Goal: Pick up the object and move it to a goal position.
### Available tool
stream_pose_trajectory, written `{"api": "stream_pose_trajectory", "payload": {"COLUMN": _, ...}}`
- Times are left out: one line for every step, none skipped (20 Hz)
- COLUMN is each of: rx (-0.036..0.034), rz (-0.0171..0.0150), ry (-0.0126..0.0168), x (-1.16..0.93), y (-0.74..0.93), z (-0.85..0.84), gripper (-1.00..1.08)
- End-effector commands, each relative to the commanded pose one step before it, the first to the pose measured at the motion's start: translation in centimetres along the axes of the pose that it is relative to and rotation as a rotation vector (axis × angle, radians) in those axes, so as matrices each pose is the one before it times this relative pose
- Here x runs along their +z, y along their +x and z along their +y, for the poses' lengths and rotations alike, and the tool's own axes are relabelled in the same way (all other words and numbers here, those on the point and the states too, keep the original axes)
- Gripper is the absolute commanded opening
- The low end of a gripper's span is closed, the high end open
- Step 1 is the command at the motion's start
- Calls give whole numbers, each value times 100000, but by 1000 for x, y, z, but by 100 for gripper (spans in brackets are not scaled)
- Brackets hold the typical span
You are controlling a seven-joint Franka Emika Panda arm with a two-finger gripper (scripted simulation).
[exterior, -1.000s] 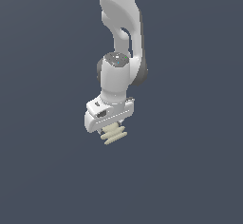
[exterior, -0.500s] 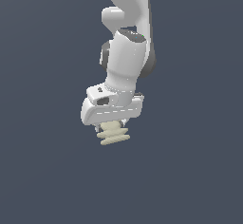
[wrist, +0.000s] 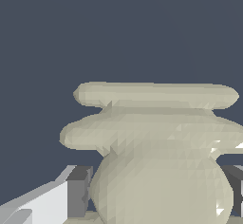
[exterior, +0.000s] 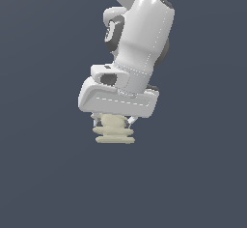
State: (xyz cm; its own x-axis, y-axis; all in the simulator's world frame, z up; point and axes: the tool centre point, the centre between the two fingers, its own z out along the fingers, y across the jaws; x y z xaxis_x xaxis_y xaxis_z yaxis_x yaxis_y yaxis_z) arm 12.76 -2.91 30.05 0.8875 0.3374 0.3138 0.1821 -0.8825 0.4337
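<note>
White Franka arm with its broad white gripper [exterior: 115, 121] pointing down against a plain dark slate-grey backdrop; no worktop, surface or edge shows in either view.

Small cream-beige ribbed object [exterior: 114, 130], built like stacked flat discs over a rounded body, hangs directly under the gripper's palm. Its rounded upper part sits between the fingers; the two wider disc ridges stick out below the fingertips. Object is narrower than the gripper body above it.

Wrist view: object [wrist: 156, 156] fills most of the lower half of the frame, rounded body nearest the camera, ridges farther out. Dark grey finger pads [wrist: 78, 192] press against either side of the rounded body. Fingers closed onto the object, clamped on it.

Nothing visible beneath the object, so it reads as carried in the air rather than resting on anything.

Judgement: pick-up is done; the step in hand is the carry toward the goal. No goal marker appears in either view, so distance left cannot be told.

Next move calls for keeping the squeeze steady on that curved body, which could slip or rotate between flat pads, and translating smoothly without jerks.
</note>
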Motion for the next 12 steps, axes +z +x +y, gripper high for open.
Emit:
{"api": "stream_pose_trajectory", "payload": {"rx": 3849, "rz": 1181, "ry": -3795, "x": -1646, "y": 1200, "z": 831, "gripper": -100}}
{"api": "stream_pose_trajectory", "payload": {"rx": 1379, "rz": 406, "ry": -1388, "x": -596, "y": 448, "z": 302, "gripper": -100}}
{"api": "stream_pose_trajectory", "payload": {"rx": 1317, "rz": 385, "ry": -1327, "x": -570, "y": 428, "z": 288, "gripper": -100}}
{"api": "stream_pose_trajectory", "payload": {"rx": 1254, "rz": 365, "ry": -1265, "x": -542, "y": 408, "z": 275, "gripper": -100}}
{"api": "stream_pose_trajectory", "payload": {"rx": 1191, "rz": 343, "ry": -1204, "x": -516, "y": 388, "z": 262, "gripper": -100}}
{"api": "stream_pose_trajectory", "payload": {"rx": 1124, "rz": 319, "ry": -1141, "x": -488, "y": 369, "z": 247, "gripper": -100}}
{"api": "stream_pose_trajectory", "payload": {"rx": 1055, "rz": 294, "ry": -1077, "x": -460, "y": 348, "z": 233, "gripper": -100}}
{"api": "stream_pose_trajectory", "payload": {"rx": 983, "rz": 269, "ry": -1008, "x": -430, "y": 327, "z": 216, "gripper": -100}}
{"api": "stream_pose_trajectory", "payload": {"rx": 913, "rz": 247, "ry": -940, "x": -401, "y": 304, "z": 202, "gripper": -100}}
{"api": "stream_pose_trajectory", "payload": {"rx": 837, "rz": 225, "ry": -863, "x": -368, "y": 280, "z": 185, "gripper": -100}}
{"api": "stream_pose_trajectory", "payload": {"rx": 760, "rz": 203, "ry": -785, "x": -334, "y": 254, "z": 169, "gripper": -100}}
{"api": "stream_pose_trajectory", "payload": {"rx": 677, "rz": 179, "ry": -701, "x": -298, "y": 228, "z": 150, "gripper": -100}}
